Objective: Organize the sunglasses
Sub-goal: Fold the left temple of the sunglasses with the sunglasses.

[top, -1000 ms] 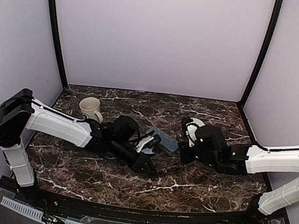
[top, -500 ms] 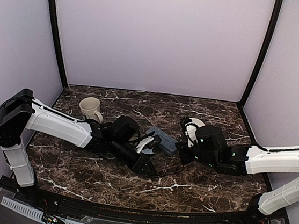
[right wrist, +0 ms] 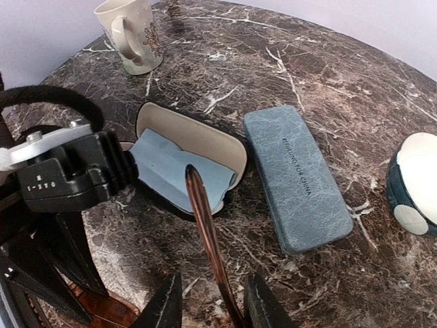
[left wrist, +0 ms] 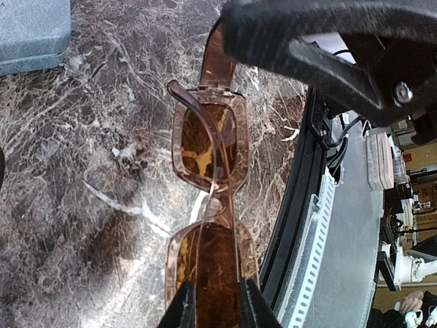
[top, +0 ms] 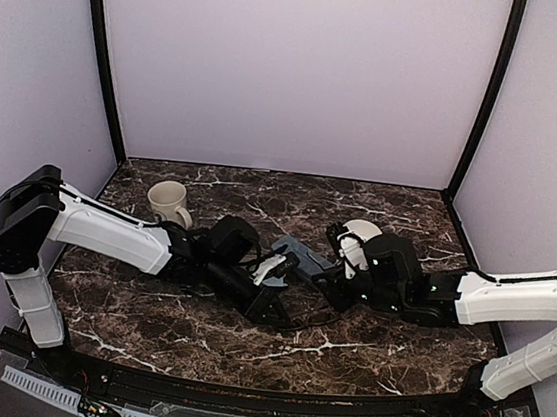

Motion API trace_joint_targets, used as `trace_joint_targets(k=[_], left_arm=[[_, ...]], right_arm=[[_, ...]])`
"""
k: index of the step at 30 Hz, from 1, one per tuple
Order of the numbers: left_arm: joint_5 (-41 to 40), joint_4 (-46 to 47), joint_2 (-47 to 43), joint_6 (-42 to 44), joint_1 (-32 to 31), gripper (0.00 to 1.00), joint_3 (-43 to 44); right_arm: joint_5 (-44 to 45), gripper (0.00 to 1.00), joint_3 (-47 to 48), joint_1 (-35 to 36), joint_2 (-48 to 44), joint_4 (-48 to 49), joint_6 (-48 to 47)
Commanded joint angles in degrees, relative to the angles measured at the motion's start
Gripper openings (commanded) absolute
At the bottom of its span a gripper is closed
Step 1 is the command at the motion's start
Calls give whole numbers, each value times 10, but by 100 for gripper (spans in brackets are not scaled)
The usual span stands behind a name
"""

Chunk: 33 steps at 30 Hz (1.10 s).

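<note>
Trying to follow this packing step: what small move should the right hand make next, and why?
Probably back the right hand straight off the temple arm: its fingers stand apart around it, while the left hand grips the sunglasses by a lens, and the open case lies beyond.

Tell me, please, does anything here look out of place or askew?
The sunglasses are half unfolded: one arm sticks out between the parted right fingers while the left fingers pinch a lens. One case lies open.

Soft even light, perhaps slight blur
</note>
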Motion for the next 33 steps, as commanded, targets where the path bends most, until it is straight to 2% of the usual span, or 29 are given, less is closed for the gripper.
trace_joint_targets(k=[1,8,15,21,25,33], left_arm=[[-8,14,-11,0,7,0,3],[-8,19,-14,-3,10,0,-2],[-7,21,-14,-1,13,0,-4],[-2,20,-14,-1,15,0,-6],[4,22,-16,-2,16,0,-10],[30,18,-18,-2,18,0,-10]], right_arm=[[-59,33,-9,8,8,32,3],[-130,39,-16,8,23,45,15],[-195,59,-15,9,44,43,16],[-217,71,-5,12,43,9,-18],[-214,84,8,17,42,-35,-45],[-161,98,8,18,11,-84,-70]])
